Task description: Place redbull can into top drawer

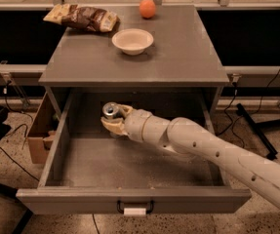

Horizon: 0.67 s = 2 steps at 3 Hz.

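The top drawer [130, 201] stands pulled open under the grey cabinet, with a black handle and a white tag on its front panel. My gripper [114, 119] reaches into the drawer from the right and is shut on the redbull can [111, 111]. Only the can's silver top and a bit of its side show between the fingers. The can is held upright, low inside the drawer toward its back left. I cannot tell whether it touches the floor.
On the cabinet top [178, 57] lie a white bowl [132, 41], a brown-and-yellow snack bag [81, 18] and an orange [148, 8]. A cardboard box [39, 135] stands left of the drawer. Cables run over the floor on both sides.
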Tool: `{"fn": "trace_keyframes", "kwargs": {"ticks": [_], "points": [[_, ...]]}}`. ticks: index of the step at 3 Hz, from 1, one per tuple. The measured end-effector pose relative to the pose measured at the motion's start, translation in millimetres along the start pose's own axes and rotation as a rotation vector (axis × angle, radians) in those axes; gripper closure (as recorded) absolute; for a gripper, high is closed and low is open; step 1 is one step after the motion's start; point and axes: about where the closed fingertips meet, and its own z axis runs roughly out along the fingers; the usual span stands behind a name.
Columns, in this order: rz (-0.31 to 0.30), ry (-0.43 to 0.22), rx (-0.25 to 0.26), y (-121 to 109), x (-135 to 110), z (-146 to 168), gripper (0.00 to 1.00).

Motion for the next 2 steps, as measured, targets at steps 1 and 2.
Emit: {"fn": "trace_keyframes", "kwargs": {"ticks": [1,2], "points": [[0.031,-0.015,-0.015,-1.6,19.6,14.0,0.85],[0.037,-0.016,-0.017,-1.2,22.0,14.8,0.62]]}}
